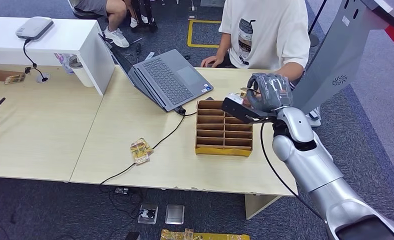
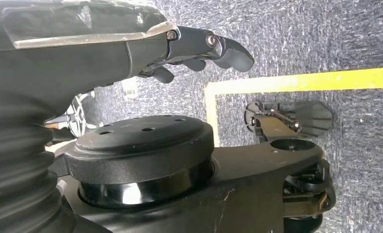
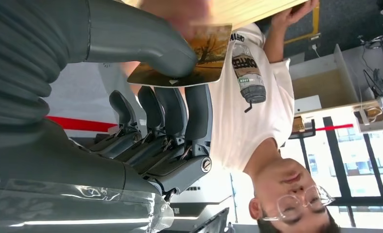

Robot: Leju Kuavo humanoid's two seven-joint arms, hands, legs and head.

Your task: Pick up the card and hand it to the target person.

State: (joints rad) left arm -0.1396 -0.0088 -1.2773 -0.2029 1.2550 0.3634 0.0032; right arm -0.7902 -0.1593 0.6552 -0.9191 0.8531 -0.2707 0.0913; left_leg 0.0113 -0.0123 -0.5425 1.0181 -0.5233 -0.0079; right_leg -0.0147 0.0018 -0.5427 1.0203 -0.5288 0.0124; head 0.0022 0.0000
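Note:
My right hand (image 1: pixel 270 92) is raised above the far right of the table, just in front of a person in a white T-shirt (image 1: pixel 267 32). It holds a card (image 3: pixel 192 56) with a golden picture, pinched between the thumb (image 3: pixel 146 46) and the fingers (image 3: pixel 180 114). In the head view only a pale edge of the card (image 1: pixel 235 96) shows beside the hand. A blurred hand of the person (image 3: pixel 180 12) is at the card's far edge. My left hand (image 2: pixel 199 48) hangs over the carpet with its fingers loosely curled and nothing in it.
A brown cardboard divider box (image 1: pixel 224 129) sits on the wooden table (image 1: pixel 135 120) under my right hand. An open laptop (image 1: pixel 167 77) stands behind it, its cable running across the table. A small yellow packet (image 1: pixel 141 150) lies near the front edge. A white desk (image 1: pixel 60 37) stands at the left.

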